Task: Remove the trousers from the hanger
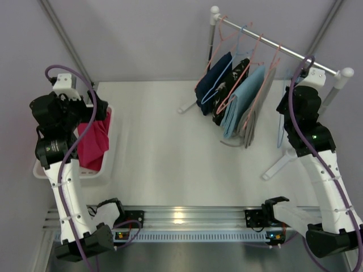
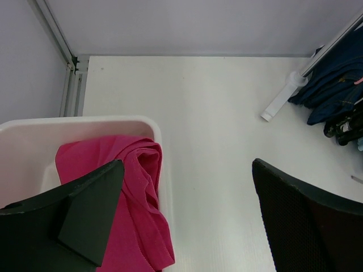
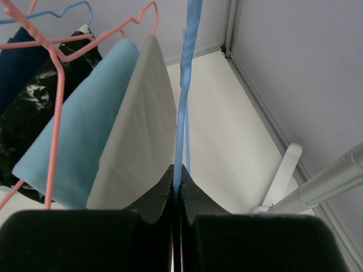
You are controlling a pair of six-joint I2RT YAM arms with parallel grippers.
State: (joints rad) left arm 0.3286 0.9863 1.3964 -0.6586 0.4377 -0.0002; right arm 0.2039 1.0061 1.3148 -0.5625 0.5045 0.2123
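The light-blue wire hanger hangs bare at the right end of the rack, and my right gripper is shut on its wire. In the top view the hanger shows as a thin blue line below the right gripper. A magenta garment, which looks like the trousers, lies crumpled in a white basket at the table's left. My left gripper is open and empty high above the basket. The top view shows the left gripper over the garment.
A rack bar at the back right carries salmon-pink hangers with navy, black patterned, light-blue and grey garments. The grey garment hangs just left of the blue hanger. White rack feet stand on the table.
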